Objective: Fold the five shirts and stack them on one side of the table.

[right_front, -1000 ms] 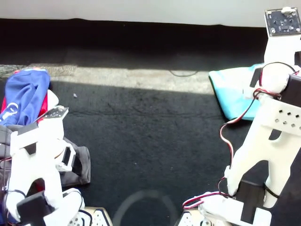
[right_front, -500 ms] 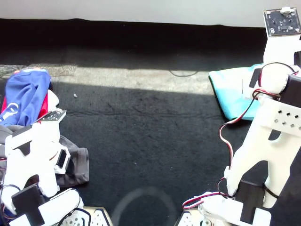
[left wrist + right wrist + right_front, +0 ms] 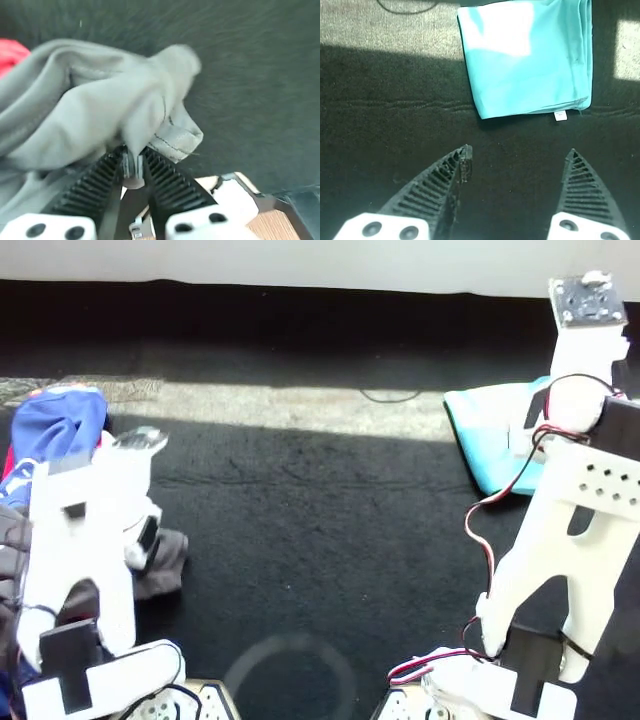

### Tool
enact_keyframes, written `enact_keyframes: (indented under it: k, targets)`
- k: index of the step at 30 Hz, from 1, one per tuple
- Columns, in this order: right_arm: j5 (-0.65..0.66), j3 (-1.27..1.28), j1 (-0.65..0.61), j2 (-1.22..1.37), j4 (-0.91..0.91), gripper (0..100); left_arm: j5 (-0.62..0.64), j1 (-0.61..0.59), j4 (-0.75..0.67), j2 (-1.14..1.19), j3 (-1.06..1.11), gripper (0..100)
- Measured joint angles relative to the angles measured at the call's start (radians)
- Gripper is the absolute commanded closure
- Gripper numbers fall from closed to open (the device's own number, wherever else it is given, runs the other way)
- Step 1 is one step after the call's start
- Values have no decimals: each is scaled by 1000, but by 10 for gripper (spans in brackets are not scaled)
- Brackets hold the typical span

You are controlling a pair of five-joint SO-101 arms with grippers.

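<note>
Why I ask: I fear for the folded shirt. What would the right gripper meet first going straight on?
Probably the black mat, just short of the teal shirt: the open right gripper points at bare mat, the shirt's edge lying beyond. Depth is unclear, so a shallower line might reach the shirt.

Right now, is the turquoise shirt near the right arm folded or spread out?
Folded: the turquoise shirt lies flat as a compact rectangle, with stacked layer edges visible along one side.
</note>
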Motion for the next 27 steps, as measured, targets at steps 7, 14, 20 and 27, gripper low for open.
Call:
enact_keyframes:
  k: [7,14,20,27]
  targets:
    - [0,112,0,0,0,715,120,241,235,0,-476,991]
    - [-2,245,0,0,-14,715,146,457,244,8,-931,991]
    - [-3,391,72,0,-103,715,146,638,146,11,-1227,991]
    - [9,582,209,-38,-196,715,146,790,-133,12,-1272,991]
